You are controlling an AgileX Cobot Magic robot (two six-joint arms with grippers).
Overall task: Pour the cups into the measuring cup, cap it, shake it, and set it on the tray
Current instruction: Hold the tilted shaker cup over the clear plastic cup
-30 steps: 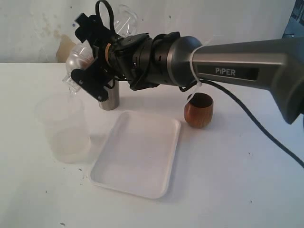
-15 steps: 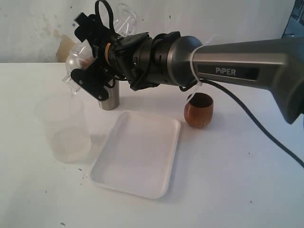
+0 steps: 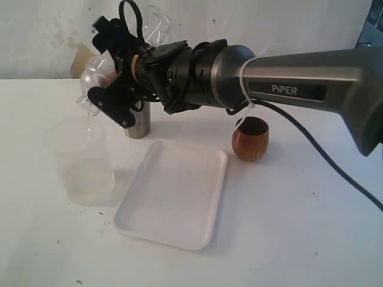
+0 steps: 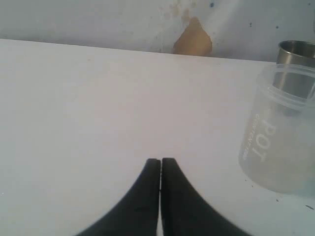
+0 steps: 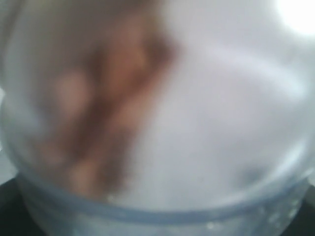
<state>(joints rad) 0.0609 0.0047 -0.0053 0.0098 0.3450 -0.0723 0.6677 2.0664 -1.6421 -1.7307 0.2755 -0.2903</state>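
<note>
exterior view: right gripper [image 3: 100, 64] spread wide, clamping clear plastic cup [image 3: 90, 76], which sits tilted above translucent plastic measuring cup [image 3: 81, 164]. cup stands beside flat white rectangular tray [image 3: 173, 197].
capping advice: level lid, centre it over rim, lower straight, press evenly.
left wrist view: left gripper [image 4: 160, 167] closed and empty, near cup [image 4: 278, 132]. it could steady cup.
right wrist view: blurred clear cup fills frame.

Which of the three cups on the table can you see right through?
The measuring cup left of the tray. It is clear plastic; the steel tumbler is shiny metal and the wooden cup is brown, so you cannot see through those.
</note>
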